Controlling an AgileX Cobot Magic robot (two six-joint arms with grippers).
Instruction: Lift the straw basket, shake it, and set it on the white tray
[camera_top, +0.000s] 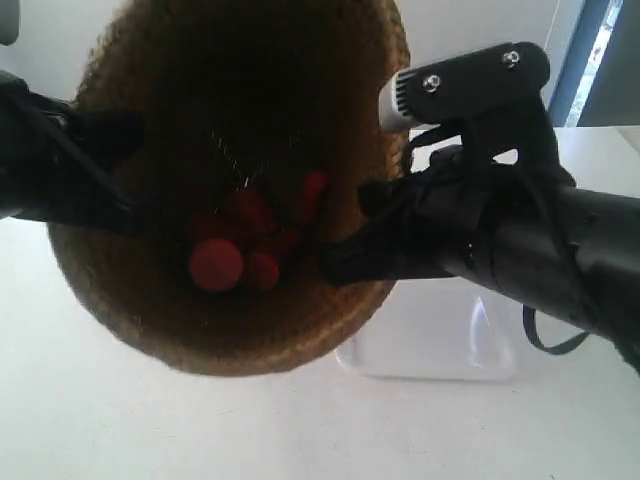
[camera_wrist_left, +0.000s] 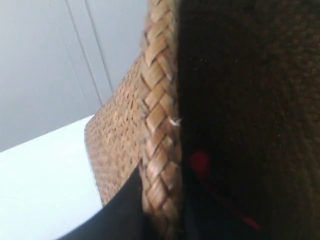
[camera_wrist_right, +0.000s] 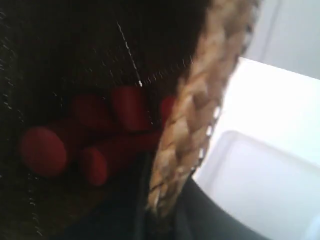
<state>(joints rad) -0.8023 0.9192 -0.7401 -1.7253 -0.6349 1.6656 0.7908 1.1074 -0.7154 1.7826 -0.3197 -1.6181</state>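
Basket (camera_top: 150, 300): held up off the tabletop (camera_top: 120, 420) between the two arms and tipped so that its mouth faces the exterior camera. Its braided rim is gripped on two opposite sides.

Left pincer (camera_wrist_left: 160, 215): closed on the basket's rim, with one dark finger against the outer weave and the other inside the mouth.

Right pincer (camera_wrist_right: 167, 205): likewise clamped on the rim, one finger on each side of the braid.

Contents: several red cylinder-shaped pieces (camera_top: 217, 263) lie bunched together in the bottom of the basket; I cannot tell what they are.

Tray (camera_top: 440, 350): white, lying flat on the tabletop below the arm at the exterior view's right. The basket's lower edge hides one corner of it. The right wrist view shows the tray just beyond the gripped rim, apart from the basket.
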